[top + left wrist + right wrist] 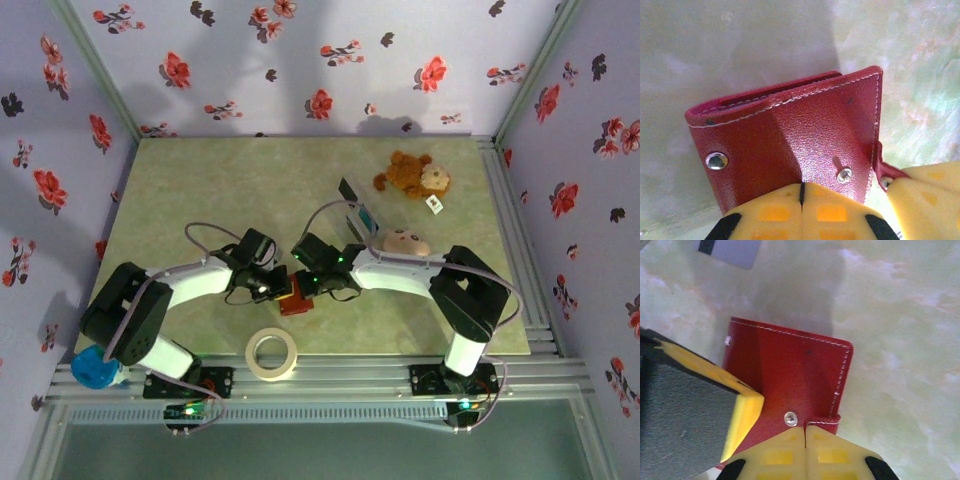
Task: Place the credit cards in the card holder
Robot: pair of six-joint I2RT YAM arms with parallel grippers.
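Top external view: the green table (pixel 200 190) is walled on three sides, with metal rails along its right and near edges. Its left and far parts lie bare, and that is the widest open room.

Both arms bend inward and meet near the middle of the near edge. Two plush toys sit on the right. The brown one (pixel 412 176) is toward the far edge, and the pale one (pixel 405 242) lies just beside the right arm. Left of them stands one clear stand (pixel 357 212) with credit cards (pixel 350 188), a dark one and a teal one showing. One tape roll (pixel 272 354) rests at the near edge, between the arm bases.

The card holder (pixel 296 298) is one red wallet lying closed between the two grippers. The left gripper (pixel 802 192) is pressed together on its cover, and a crease in the leather runs into the seam between the fingers. The right gripper (pixel 805 432) is also pressed together at the strap tab, though I cannot tell if the tab is caught. The two grippers crowd each other at the wallet's near side. In the right wrist view one more card (pixel 730 247) lies beyond the wallet, apart from it.
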